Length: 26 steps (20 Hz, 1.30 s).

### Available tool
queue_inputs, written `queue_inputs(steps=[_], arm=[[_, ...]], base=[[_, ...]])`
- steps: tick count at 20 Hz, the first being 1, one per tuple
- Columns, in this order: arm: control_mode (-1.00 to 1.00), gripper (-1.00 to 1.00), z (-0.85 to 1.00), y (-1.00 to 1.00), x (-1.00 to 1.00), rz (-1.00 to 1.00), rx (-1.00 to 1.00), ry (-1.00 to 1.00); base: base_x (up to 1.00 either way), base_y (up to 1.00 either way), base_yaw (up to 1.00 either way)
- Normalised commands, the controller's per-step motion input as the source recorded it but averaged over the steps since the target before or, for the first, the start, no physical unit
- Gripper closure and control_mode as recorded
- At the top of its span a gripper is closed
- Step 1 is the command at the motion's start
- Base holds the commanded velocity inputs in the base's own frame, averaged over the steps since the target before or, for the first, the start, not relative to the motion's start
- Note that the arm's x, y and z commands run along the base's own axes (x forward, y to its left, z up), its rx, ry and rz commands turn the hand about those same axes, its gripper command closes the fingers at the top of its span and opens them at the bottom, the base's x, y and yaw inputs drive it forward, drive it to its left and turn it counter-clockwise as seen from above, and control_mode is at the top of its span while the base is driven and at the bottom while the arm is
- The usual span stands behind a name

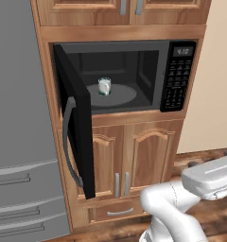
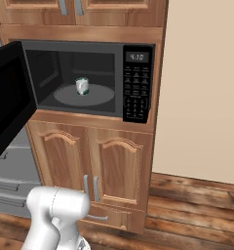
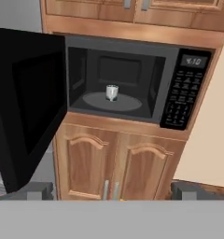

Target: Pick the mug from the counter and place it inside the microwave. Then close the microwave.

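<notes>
Microwave [image 1: 178, 75] glossy black w/ matt grey inside; mug [image 1: 104, 86] smooth white; cabinets [image 1: 134, 156] varnished wood.

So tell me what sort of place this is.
A home kitchen, rendered: a built-in microwave with its door open and a mug inside, wooden cabinets below, and a grey fridge alongside.
</notes>
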Motion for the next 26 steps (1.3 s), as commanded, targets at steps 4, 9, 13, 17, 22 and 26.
queue_inputs(steps=[4, 9, 13, 17, 22, 26], arm=[[-1.0, -1.0, 0.2, 0.0, -0.5, -0.02, 0.0, -0.11], [-1.0, -1.0, 0.16, 0.0, -0.36, -0.05, 0.0, -0.08], [-1.0, -1.0, 0.17, 0.02, -0.17, -0.09, 0.0, -0.03], [-1.0, -1.0, 0.15, 0.05, -0.03, -0.14, 0.0, -0.02], [-1.0, -1.0, 0.04, 0.14, 0.0, -0.16, 0.0, 0.0], [-1.0, -1.0, 0.0, 0.19, 0.0, -0.16, -0.03, 0.0]], base=[[0.0, 0.0, 0.0], [0.0, 0.0, 0.0], [0.0, 0.0, 0.0], [0.0, 0.0, 0.0], [0.0, 0.0, 0.0], [0.0, 0.0, 0.0]])
